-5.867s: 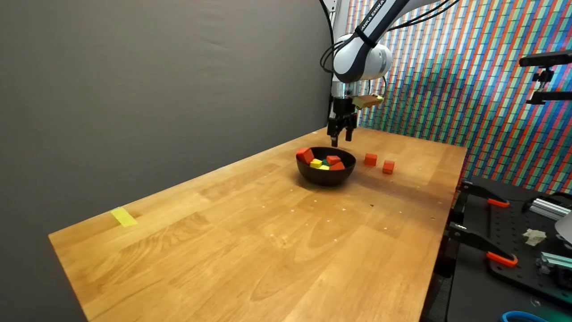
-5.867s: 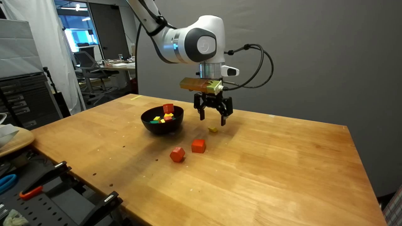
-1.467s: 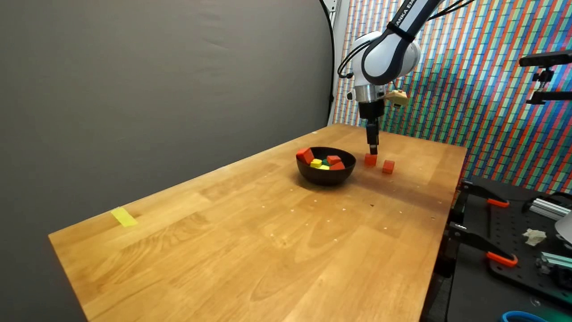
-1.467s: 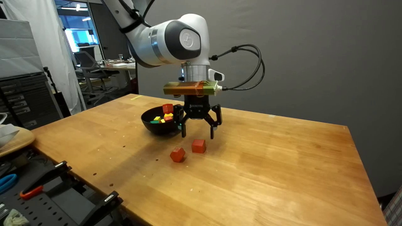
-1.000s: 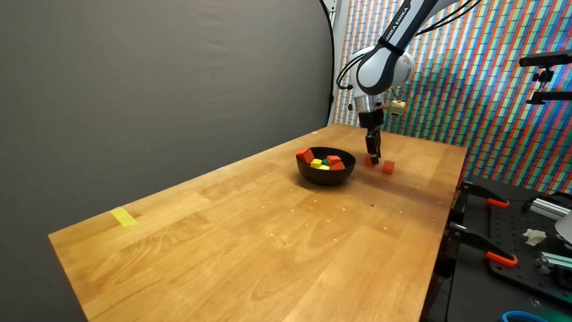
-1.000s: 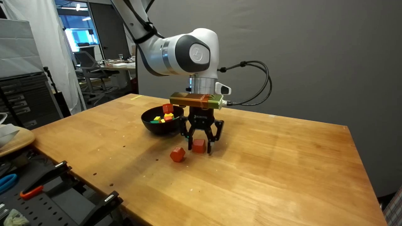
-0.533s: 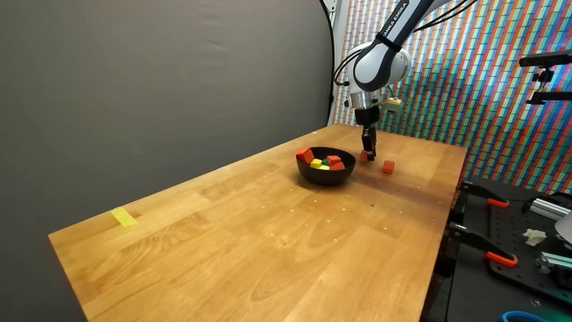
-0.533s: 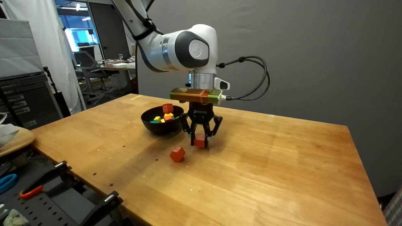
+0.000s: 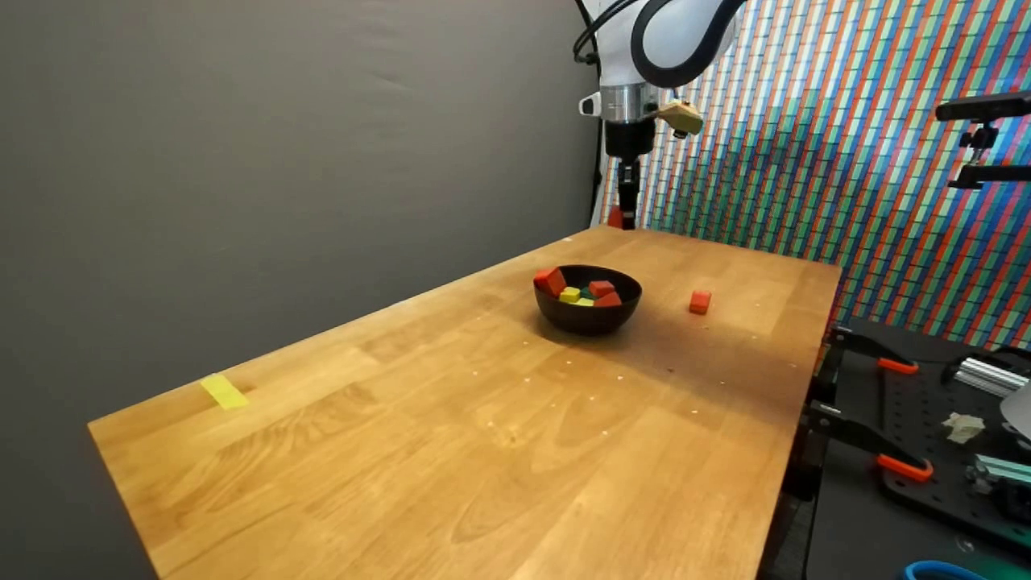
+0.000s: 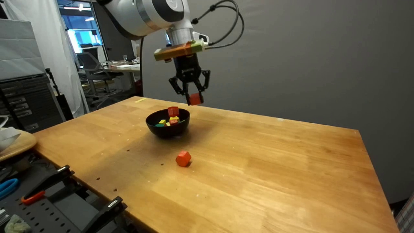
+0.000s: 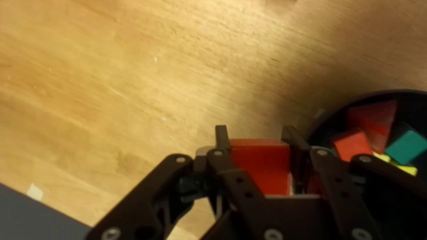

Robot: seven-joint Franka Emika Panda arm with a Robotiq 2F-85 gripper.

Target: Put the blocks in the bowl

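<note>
Held red block (image 11: 272, 163) has gone up since the earlier frame: half a second ago I had it low over the counter (image 10: 275, 174); now it hangs well above the wood, and the arm (image 10: 129, 14) has risen with it. Pincer (image 10: 195, 100) clamped on the block, jaws against two opposite sides, leaning slightly in an exterior view. Position: off to one side of the bowl (image 10: 167, 132), near it, higher than its rim. My wrist view puts the bowl just beside the block, partly hidden behind the pincer.

Bowl: upright on the counter, same spot as before. Contents: a high red block (image 9: 551, 279) poking above the rim; more red blocks (image 9: 601, 287) lower down; yellow blocks (image 9: 569, 294); a green block (image 11: 406, 146), clearest from the wrist. Exact count I can't make out.

On the counter: a loose red block (image 10: 183, 159), unmoved in both exterior views, apart from the bowl. Strip of yellow tape (image 9: 224, 391) lies flat near the counter's edge, well away from the bowl. Two black clamps (image 9: 854, 432) with orange ends sit along the counter's side.
</note>
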